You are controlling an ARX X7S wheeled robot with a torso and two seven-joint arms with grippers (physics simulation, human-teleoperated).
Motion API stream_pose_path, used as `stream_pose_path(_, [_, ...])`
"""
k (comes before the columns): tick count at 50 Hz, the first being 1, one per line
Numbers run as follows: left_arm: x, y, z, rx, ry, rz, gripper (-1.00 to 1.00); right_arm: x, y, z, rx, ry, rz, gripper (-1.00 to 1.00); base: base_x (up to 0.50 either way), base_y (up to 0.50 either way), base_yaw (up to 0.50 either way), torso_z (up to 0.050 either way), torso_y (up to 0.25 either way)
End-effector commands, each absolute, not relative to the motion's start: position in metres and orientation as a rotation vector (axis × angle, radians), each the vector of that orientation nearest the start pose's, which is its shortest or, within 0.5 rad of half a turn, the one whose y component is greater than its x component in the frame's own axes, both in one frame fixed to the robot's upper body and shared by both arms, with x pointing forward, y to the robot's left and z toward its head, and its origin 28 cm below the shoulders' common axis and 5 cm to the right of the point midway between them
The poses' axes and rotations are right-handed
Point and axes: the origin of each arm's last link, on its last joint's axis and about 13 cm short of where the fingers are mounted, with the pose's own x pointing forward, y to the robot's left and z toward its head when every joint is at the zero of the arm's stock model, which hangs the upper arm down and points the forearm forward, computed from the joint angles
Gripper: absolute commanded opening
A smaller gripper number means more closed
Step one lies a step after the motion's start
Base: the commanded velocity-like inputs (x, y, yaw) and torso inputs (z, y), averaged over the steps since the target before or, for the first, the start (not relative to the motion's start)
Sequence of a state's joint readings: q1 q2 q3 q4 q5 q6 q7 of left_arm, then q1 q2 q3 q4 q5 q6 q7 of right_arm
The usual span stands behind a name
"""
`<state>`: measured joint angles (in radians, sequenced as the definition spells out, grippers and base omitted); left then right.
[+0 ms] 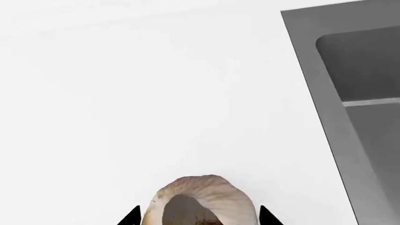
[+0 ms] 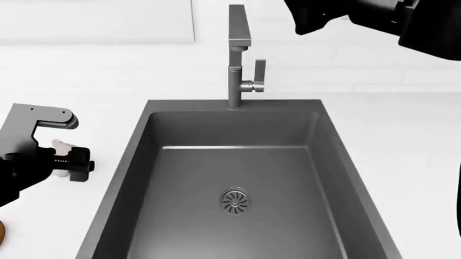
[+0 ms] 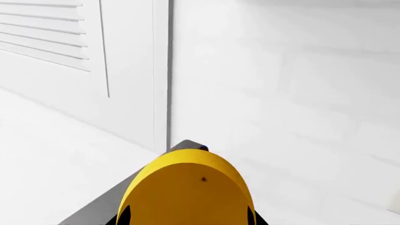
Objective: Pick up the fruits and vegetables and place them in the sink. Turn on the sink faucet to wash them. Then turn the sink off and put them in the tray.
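An off-white garlic bulb (image 1: 209, 192) sits between the black fingertips of my left gripper (image 1: 198, 218), which is shut on it. In the head view this gripper (image 2: 72, 162) hovers over the white counter just left of the sink (image 2: 137, 162), with a bit of the garlic (image 2: 60, 144) showing. My right gripper (image 3: 187, 218) is shut on the yellow lemon (image 3: 187, 187), held high at the back right near the top of the sink faucet (image 2: 238, 59). The lemon is hidden in the head view. The faucet's lever (image 2: 258, 73) points up. The tray is out of view.
The sink basin holds only its round drain grate (image 2: 236, 199). A brown round item (image 2: 2, 231) peeks in at the left edge of the counter. A white louvred panel (image 3: 50, 47) stands on the back wall behind the faucet.
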<state>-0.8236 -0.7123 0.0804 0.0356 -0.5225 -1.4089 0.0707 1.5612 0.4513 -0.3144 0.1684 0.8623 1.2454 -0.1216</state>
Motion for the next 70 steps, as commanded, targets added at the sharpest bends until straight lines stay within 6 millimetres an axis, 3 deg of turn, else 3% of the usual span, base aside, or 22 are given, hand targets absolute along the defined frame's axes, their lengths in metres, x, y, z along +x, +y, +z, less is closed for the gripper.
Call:
stream_pose_path(1, [0.275, 0.367, 0.194, 0.138, 0.629, 0.062, -1.0, 0.323, -0.152, 0.386, -0.088, 0.016, 0.518, -1.0, 0.0, 0.0, 0.0, 0.0, 0.0])
stream_pose_path(6, [0.277, 0.365, 0.2, 0.136, 0.61, 0.053, -1.0, 0.322, -0.152, 0.386, -0.092, 0.016, 0.516, -1.0, 0.0, 0.0, 0.0, 0.0, 0.0])
stream_pose_path(12, [0.284, 0.354, 0.232, 0.172, 0.517, -0.013, -1.0, 0.321, -0.153, 0.388, -0.091, 0.007, 0.513, -1.0, 0.0, 0.0, 0.0, 0.0, 0.0])
stream_pose_path(20, [0.297, 0.32, 0.28, 0.255, 0.435, -0.208, -1.0, 0.316, -0.156, 0.394, -0.088, -0.016, 0.495, -1.0, 0.0, 0.0, 0.0, 0.001, 0.0])
stream_pose_path(28, [0.314, 0.285, 0.294, 0.326, 0.429, -0.371, -1.0, 0.306, -0.16, 0.401, -0.083, -0.039, 0.475, -1.0, 0.0, 0.0, 0.0, 0.0, 0.0])
stream_pose_path(39, [0.342, 0.238, 0.285, 0.352, 0.441, -0.568, -1.0, 0.3, -0.162, 0.403, -0.085, -0.045, 0.453, -1.0, 0.0, 0.0, 0.0, 0.0, 0.0])
stream_pose_path(61, [0.345, 0.16, 0.235, 0.521, 0.56, -0.93, -1.0, 0.296, -0.164, 0.403, -0.07, -0.048, 0.41, -1.0, 0.0, 0.0, 0.0, 0.0, 0.0])
stream_pose_path(70, [0.337, 0.144, 0.211, 0.564, 0.607, -1.005, -1.0, 0.298, -0.164, 0.402, -0.068, -0.045, 0.407, -1.0, 0.0, 0.0, 0.0, 0.0, 0.0])
